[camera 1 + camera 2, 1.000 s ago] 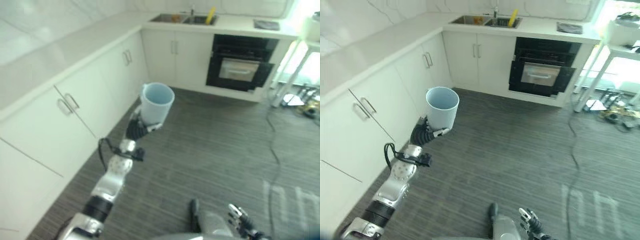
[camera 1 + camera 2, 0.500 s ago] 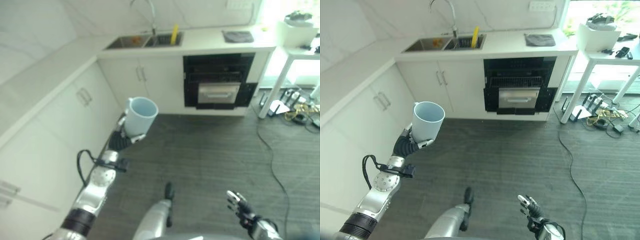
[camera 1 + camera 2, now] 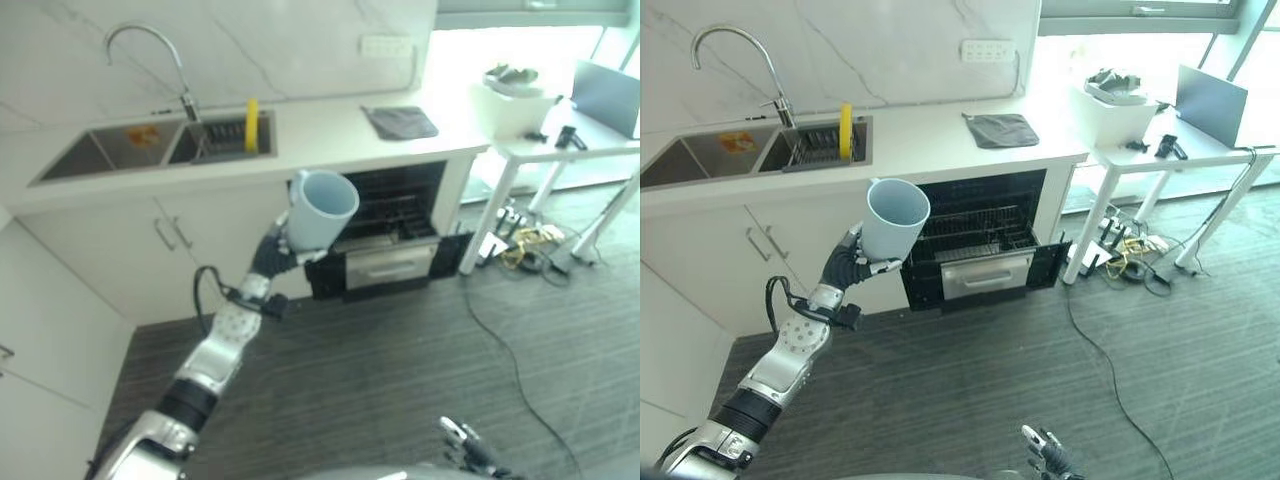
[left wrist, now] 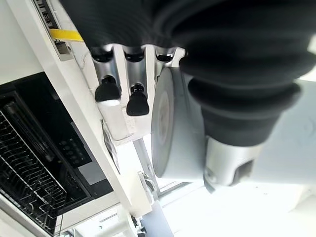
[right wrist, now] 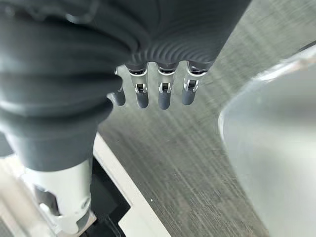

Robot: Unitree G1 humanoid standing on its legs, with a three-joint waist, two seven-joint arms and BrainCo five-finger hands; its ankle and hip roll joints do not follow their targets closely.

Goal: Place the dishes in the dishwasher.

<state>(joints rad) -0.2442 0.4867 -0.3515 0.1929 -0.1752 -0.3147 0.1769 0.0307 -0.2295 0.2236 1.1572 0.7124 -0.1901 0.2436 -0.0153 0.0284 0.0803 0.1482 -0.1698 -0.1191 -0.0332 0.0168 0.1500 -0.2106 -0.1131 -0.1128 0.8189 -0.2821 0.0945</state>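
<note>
**Left eye view check: mug up in the left hand, dishwasher open ahead**

Left eye view gives you the whole kitchen, so starting big: white countertop (image 3: 330,125) runs across the back, with white cabinets (image 3: 760,250) under it on the left. The double sink (image 3: 740,150) sits at the left end with a curved tap (image 3: 735,55) over it and something yellow (image 3: 846,131) standing in the nearer basin. A grey cloth (image 3: 1001,129) lies on the counter further right, and a white side table (image 3: 1160,150) stands just past the counter's end.

Under the counter you've got the dishwasher (image 3: 975,245), door down, wire rack (image 3: 965,235) partly pulled out and showing.

Your task item, the pale blue mug (image 3: 895,217), is up in the air in front of the cabinets, just left of the dishwasher opening, mouth tilted up. Your left hand (image 3: 845,268) has its fingers wrapped around the base; the left wrist view shows the fingers (image 4: 107,89) curled against it.

Your right hand (image 5: 153,94) hangs low over the grey striped floor (image 3: 970,380), fingers straight and relaxed, holding nothing.
</note>
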